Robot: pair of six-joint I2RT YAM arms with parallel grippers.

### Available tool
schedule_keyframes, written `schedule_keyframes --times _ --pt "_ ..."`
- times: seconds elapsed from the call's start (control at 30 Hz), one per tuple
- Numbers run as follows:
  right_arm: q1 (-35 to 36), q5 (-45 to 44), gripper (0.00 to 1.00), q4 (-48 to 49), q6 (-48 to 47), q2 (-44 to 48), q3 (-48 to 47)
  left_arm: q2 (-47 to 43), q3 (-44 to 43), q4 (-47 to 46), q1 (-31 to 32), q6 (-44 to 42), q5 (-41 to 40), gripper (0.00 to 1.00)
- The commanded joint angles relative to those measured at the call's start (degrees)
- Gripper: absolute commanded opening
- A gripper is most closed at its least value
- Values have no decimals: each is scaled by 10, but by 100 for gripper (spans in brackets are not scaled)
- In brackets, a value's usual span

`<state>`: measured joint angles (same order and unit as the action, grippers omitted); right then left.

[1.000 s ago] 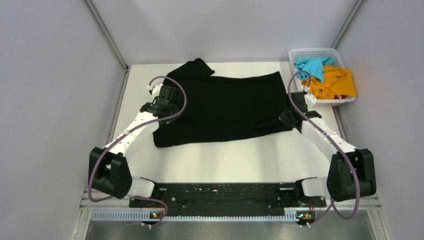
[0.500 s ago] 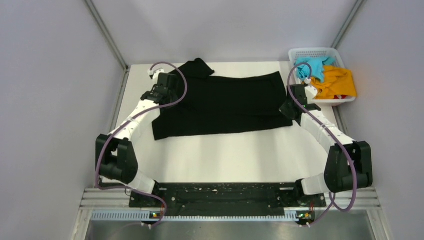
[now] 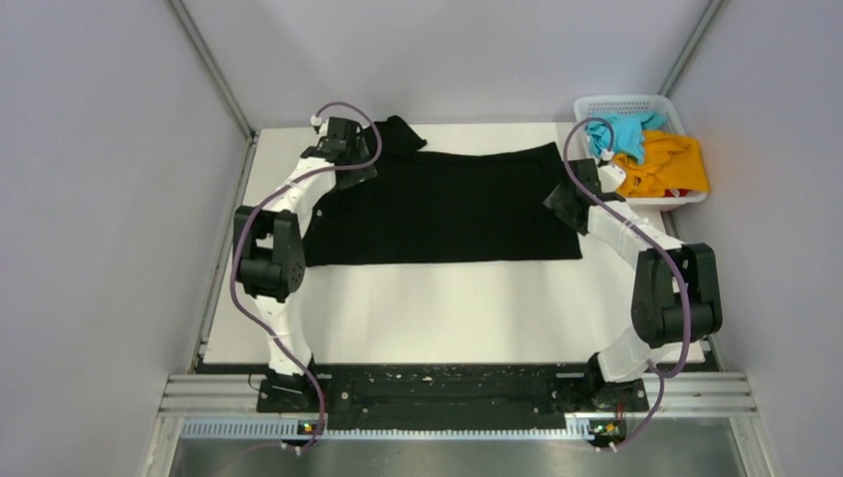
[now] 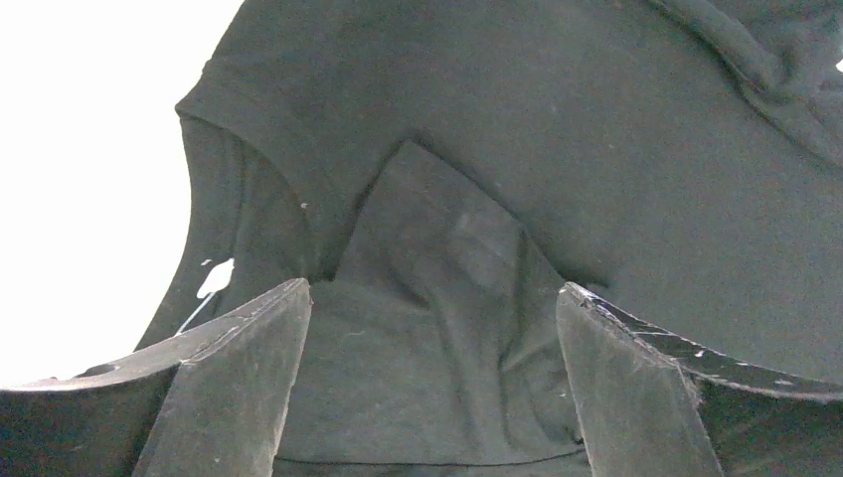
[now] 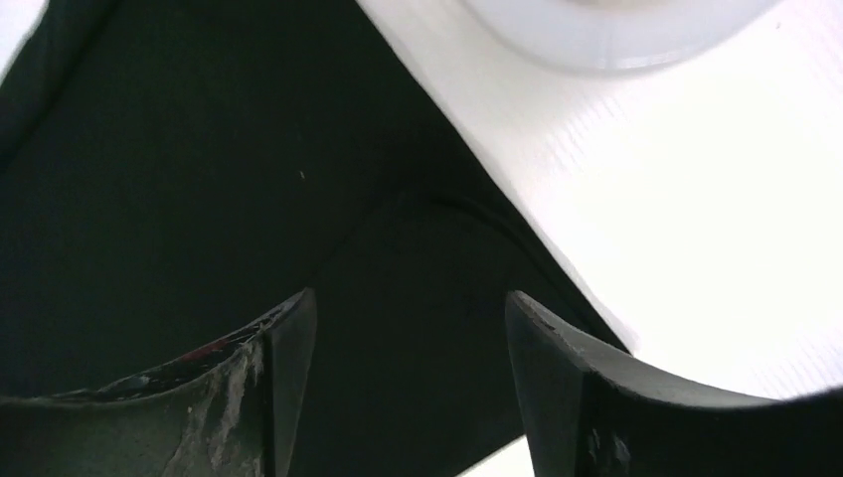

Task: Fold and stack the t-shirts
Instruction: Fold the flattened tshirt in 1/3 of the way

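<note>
Black t-shirt (image 3: pixel 447 209) lies flat across far half of white table (image 3: pixel 447 318), sleeve poking out at far-left corner. L gripper (image 4: pixel 432 286) over shirt's far-left end, jaws wide, nothing gripped. R gripper (image 5: pixel 408 294) at shirt's right edge, jaws apart, empty too. Turquoise t-shirt (image 3: pixel 621 134) & orange t-shirt (image 3: pixel 674 164) sit in white basket (image 3: pixel 596 103), far right.

The left arm (image 3: pixel 266 260) rose from its base at 7 o'clock, folded at an elbow near 9 o'clock and stretched its forearm up to 11 o'clock. There the left gripper (image 4: pixel 432 288) pointed downward, jaws spread wide. The right arm (image 3: pixel 668 298) bent near 3 o'clock. The right gripper (image 5: pixel 408 294) sat between 2 and 3 o'clock, jaws parted.
</note>
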<state>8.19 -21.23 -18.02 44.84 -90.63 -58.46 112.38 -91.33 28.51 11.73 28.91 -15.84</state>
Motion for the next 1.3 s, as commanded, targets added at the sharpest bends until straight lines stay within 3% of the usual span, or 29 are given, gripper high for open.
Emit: schedule_keyframes --times 0.0,0.07,0.27,0.37,0.53,0.87,1.27 --pt "-6 -39 74 5 4 -5 -64 -16 -57 32 -18 5 -8 99" --pt "-6 -27 85 2 -11 1 -69 -35 -50 29 -18 5 6 99" --pt "10 119 98 45 -80 3 -19 -95 55 -4 -18 8 105 99" --pt "40 171 99 64 -127 -34 -16 -102 116 -30 -19 22 115 99" --pt "75 147 99 60 -150 -94 -46 -72 141 -52 -30 34 153 99" --pt "81 153 99 71 -145 -86 52 -60 244 -63 -51 80 195 99" --pt "95 207 99 -76 -96 100 216 -295 500 15 -50 173 165 99"
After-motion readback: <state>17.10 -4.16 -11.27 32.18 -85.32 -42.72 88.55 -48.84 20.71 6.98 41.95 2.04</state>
